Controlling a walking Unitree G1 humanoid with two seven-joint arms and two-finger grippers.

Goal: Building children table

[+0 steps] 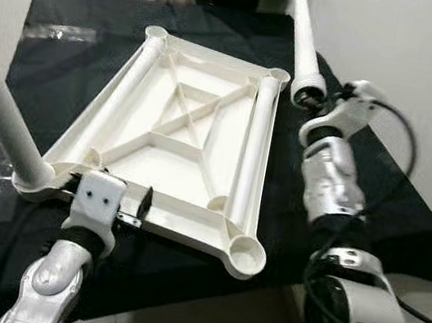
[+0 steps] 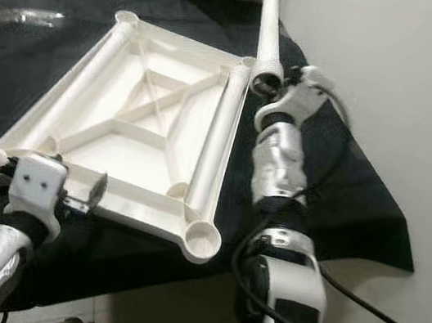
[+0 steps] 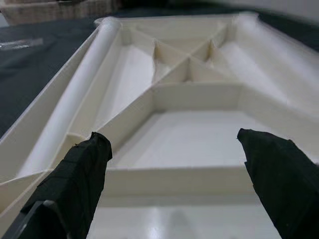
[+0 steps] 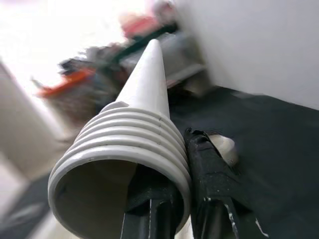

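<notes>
The right gripper point(image 1: 316, 98) clasps a table leg point(image 1: 305, 37) by its threaded end, tip pointing away; the left gripper point(image 3: 174, 164) is spread.

The two eye views look forward and down from the head onto the worktop point(image 1: 67, 62), near enough that both arms rise from the bottom edge. They share almost the whole scene — the tabletop point(image 1: 178, 143) sits centre-left in both, shifted slightly further left in the right eye view. The left wrist view looks low along its fingers point(image 3: 75, 184) across the tabletop's ribbed underside, very close. The right wrist view faces along a threaded leg point(image 4: 134, 144) held close to the lens — its threaded end takes the lower left of the frame, with the background blurred.
</notes>
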